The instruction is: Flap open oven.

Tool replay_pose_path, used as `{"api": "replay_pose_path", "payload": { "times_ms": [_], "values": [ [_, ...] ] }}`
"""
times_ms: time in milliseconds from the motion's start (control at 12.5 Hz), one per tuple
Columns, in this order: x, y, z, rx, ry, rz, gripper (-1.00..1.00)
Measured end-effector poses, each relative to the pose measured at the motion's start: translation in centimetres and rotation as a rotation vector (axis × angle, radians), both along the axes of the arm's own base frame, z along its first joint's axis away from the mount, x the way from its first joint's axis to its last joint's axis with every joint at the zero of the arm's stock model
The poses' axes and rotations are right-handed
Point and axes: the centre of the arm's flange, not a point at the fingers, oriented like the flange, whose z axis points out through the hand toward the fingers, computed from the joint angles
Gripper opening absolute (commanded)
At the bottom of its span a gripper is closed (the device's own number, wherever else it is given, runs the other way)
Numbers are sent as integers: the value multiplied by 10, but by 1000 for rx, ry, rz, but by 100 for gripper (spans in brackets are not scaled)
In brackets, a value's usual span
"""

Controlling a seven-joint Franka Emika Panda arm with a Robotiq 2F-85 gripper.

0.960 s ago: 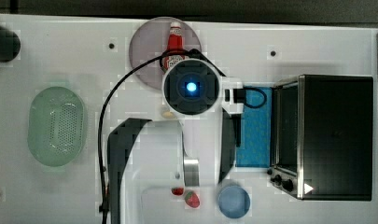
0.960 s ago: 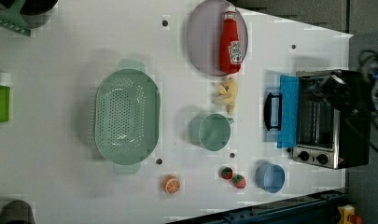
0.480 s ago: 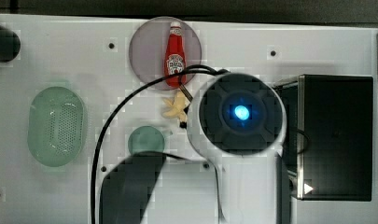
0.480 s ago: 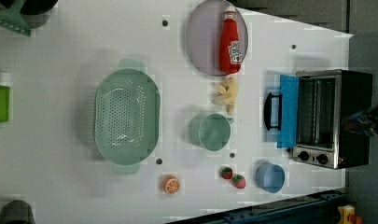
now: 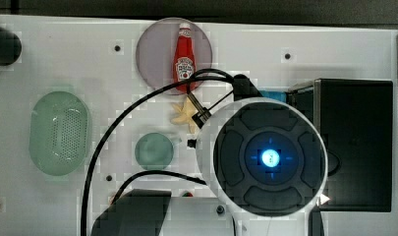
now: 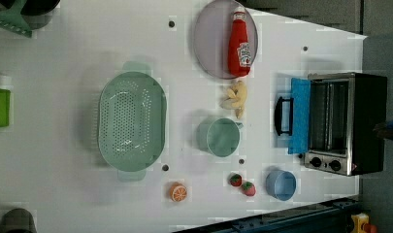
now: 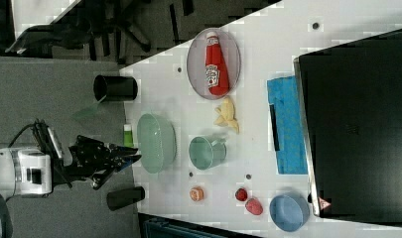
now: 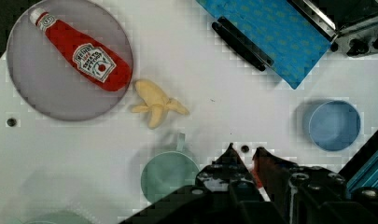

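You're looking at a white table over grey floor. The oven sits at the left view's right edge, black-bodied with a silver frame, its blue-tinted door folded flat onto the table and the black handle pointing toward the green cup. Your gripper hangs above the table, fingertips a narrow gap apart, holding nothing.

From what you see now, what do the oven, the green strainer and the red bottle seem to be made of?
The oven looks like black painted metal with a silver front frame; its open door appears to be blue-tinted glass. The green strainer seems matte plastic: pale, uniform, with many small holes. The red bottle is probably glossy plastic with a printed label.
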Motion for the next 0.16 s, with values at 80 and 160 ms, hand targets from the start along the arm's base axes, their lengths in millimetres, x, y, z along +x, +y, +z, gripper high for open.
{"api": "replay_pose_path", "payload": {
  "times_ms": [80,160],
  "values": [
    [1,0,-5,-6,11,0,-65],
    [5,0,-10,-15,21,1,-65]
  ]
}}
